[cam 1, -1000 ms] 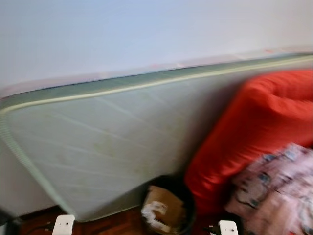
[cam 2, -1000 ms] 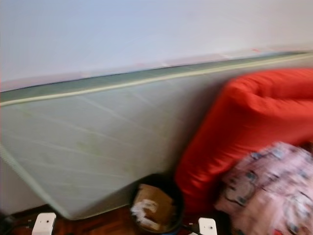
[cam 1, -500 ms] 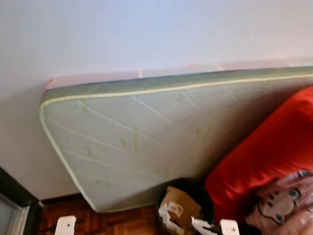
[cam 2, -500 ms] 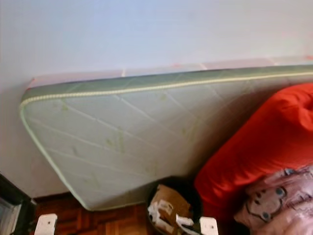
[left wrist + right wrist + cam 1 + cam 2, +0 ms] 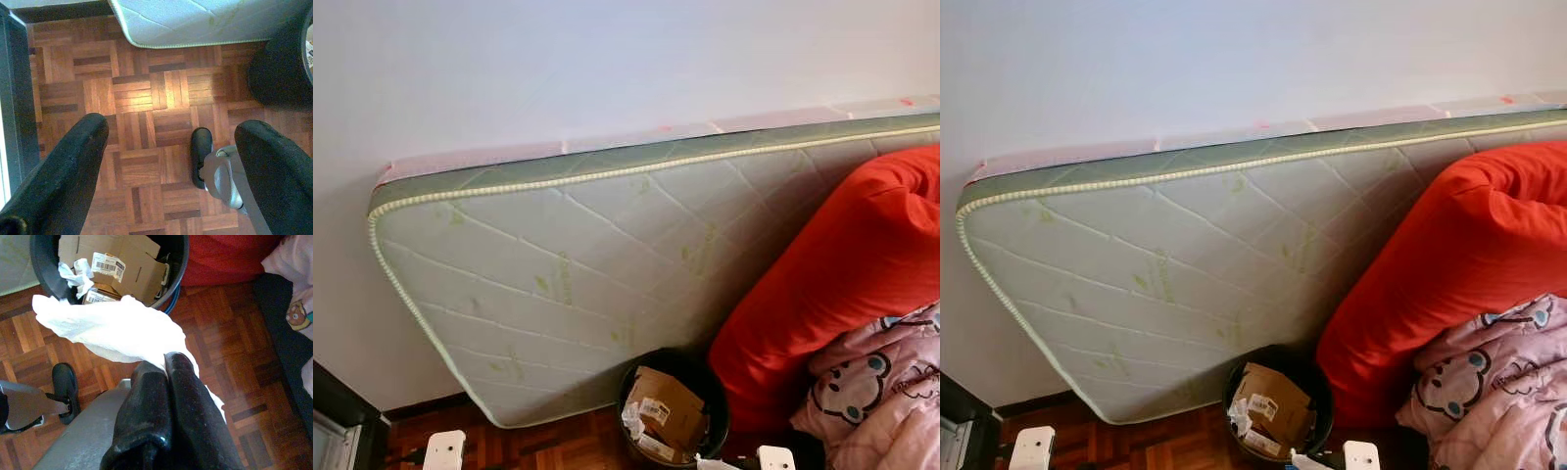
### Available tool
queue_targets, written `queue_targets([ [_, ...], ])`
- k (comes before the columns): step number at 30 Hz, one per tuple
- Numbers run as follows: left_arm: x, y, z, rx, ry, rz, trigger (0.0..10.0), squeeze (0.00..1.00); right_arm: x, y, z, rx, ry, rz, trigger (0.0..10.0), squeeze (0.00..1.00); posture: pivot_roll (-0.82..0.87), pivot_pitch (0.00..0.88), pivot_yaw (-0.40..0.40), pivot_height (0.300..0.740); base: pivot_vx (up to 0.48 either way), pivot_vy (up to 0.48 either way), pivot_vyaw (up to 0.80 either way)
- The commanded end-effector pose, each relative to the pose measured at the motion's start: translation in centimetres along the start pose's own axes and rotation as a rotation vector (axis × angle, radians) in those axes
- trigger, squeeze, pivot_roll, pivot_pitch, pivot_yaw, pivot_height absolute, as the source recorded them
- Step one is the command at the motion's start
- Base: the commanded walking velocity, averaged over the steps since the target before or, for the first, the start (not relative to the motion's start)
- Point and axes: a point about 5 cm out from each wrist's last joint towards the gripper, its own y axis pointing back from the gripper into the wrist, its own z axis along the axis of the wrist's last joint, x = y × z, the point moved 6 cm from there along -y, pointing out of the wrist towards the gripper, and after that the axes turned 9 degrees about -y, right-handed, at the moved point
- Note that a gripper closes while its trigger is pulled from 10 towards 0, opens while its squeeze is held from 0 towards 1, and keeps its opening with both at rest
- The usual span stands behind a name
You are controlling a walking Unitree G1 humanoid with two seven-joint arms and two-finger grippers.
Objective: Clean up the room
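At the far left of the head view, a dark door frame [image 5: 337, 416] meets the wood parquet floor [image 5: 142, 132] below a plain white wall [image 5: 558, 69]. Against that wall leans a pale green quilted mattress [image 5: 578, 284], tilted, its rounded lower corner resting on the floor. The left gripper [image 5: 171, 171] hangs over bare parquet near that corner; its two black fingers [image 5: 68, 166] stand wide apart with nothing between them, and the robot's own black foot [image 5: 200, 154] shows below.

Just right of the mattress's lower edge stands a round black waste bin [image 5: 720, 411], touching or nearly touching the mattress. It holds flattened brown cardboard [image 5: 668, 403] with barcode labels and some crumpled white paper [image 5: 633, 423].

The right gripper [image 5: 164, 364] is closed tight on a crumpled white tissue [image 5: 107, 325], its fingers [image 5: 183, 382] pinching one end while the rest spreads out toward the bin's rim [image 5: 41, 271]. From the wrist view the tissue lies in front of the bin's near edge; whether it is over the opening or just short of it I cannot tell.

Right of the bin, a large red cushion [image 5: 842, 274] leans against the mattress. Farthest right, a pink blanket printed with cartoon bears [image 5: 881, 382] lies bunched against the cushion.
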Motion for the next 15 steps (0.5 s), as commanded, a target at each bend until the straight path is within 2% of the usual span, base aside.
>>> queue_targets([
  [1,0.01,0.04,-0.12,0.000,0.001,-0.002,10.0,0.00,-0.06,-0.04,0.35,-0.007,0.019,0.001,10.0,0.00,0.05,0.000,-0.032,0.726,0.262,0.000,0.00],
  [3,0.03,0.05,-0.09,-0.001,0.003,-0.003,10.0,0.00,0.03,-0.05,0.47,-0.014,0.020,0.004,10.0,0.00,0.05,0.000,-0.032,0.726,0.262,0.000,0.00],
  [7,0.08,0.05,-0.08,0.001,-0.005,-0.003,10.0,0.00,0.11,-0.06,0.57,-0.019,0.030,0.007,10.0,0.00,0.04,0.000,-0.029,0.726,0.281,0.000,0.58],
  [12,0.12,0.05,-0.08,0.002,-0.007,-0.003,10.0,0.00,0.19,-0.06,0.55,-0.020,0.019,0.010,10.0,0.00,0.04,0.000,-0.027,0.726,0.239,0.000,0.00],
  [15,0.09,0.05,-0.08,0.001,-0.008,-0.005,10.0,0.00,0.19,-0.06,0.51,-0.019,0.016,0.011,10.0,0.00,0.04,0.000,-0.027,0.726,0.000,0.000,0.00],
])
